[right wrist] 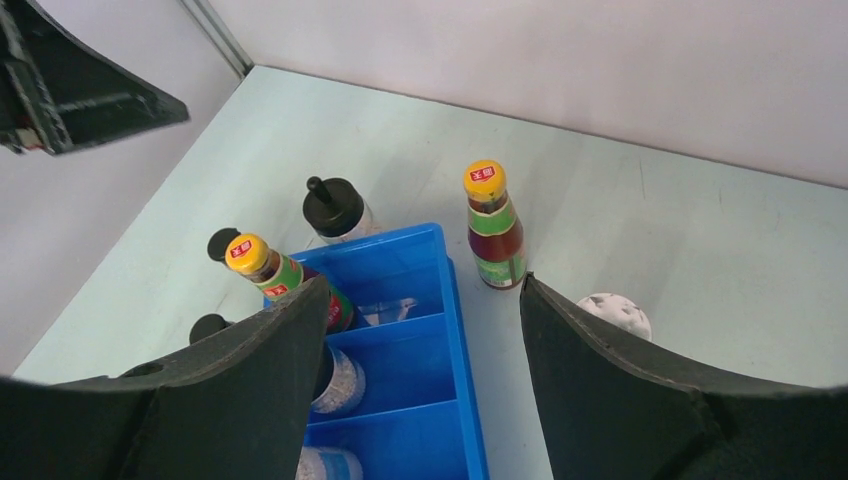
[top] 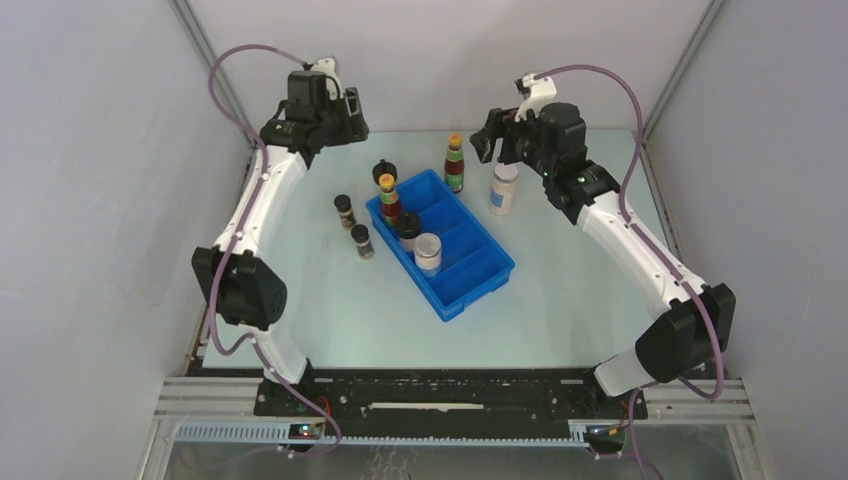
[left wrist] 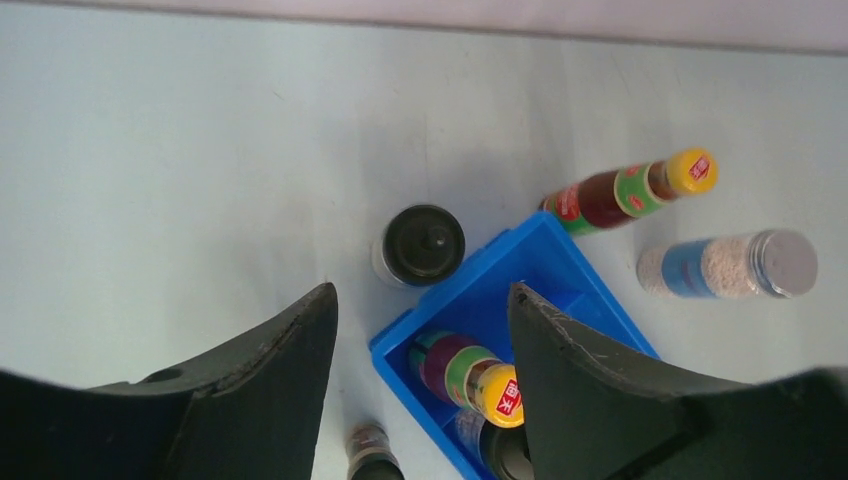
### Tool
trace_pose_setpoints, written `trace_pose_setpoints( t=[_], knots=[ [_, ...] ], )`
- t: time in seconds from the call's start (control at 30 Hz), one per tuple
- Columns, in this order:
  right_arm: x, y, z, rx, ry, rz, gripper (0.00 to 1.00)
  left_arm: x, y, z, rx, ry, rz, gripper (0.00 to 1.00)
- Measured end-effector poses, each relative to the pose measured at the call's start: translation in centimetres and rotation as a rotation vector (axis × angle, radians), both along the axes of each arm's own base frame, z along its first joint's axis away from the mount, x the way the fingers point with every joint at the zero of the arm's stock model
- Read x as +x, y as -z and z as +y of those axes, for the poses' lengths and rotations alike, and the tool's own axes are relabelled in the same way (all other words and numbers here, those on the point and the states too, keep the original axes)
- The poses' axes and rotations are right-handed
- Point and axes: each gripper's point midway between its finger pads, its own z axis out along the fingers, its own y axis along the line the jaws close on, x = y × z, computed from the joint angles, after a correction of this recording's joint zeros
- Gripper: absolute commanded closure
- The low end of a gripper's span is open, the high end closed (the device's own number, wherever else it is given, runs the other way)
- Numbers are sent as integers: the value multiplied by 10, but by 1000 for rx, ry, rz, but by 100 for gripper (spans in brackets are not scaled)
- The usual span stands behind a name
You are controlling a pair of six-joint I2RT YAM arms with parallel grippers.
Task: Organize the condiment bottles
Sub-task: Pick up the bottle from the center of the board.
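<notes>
While the left gripper [left wrist: 420,292] and right gripper [right wrist: 422,285] hang open and empty near the top, one red sauce bottle [top: 390,200] stands in the blue tray [top: 478,282] at centre, with a second sauce bottle [top: 454,165] just outside, upper right.

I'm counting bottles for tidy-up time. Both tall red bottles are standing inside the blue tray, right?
Not quite. Only one tall red bottle is standing inside the blue tray. The other red bottle stands on the table just outside it. The top view shows this.
</notes>
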Motion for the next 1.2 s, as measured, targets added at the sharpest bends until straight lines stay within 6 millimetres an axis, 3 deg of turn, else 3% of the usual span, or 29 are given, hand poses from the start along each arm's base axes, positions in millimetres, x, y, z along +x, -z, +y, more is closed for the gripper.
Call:
trace_pose_setpoints(
  t=[0.13,0.27,0.53,0.97,1.2],
  knots=[
    [7,8,3,-13,1,20,22,9,38,-10,-50,64,58,32],
    [14,17,5,-28,6,44,22,20,58,-12,-122,95,79,32],
    [26,26,11,-60,9,68,22,38,73,-6,-186,127,73,29],
    [37,16,24,-70,-1,50,22,35,110,-2,-31,240,124,29],
    [43,28,27,-91,0,76,22,33,121,-1,65,314,111,30]
  ],
)
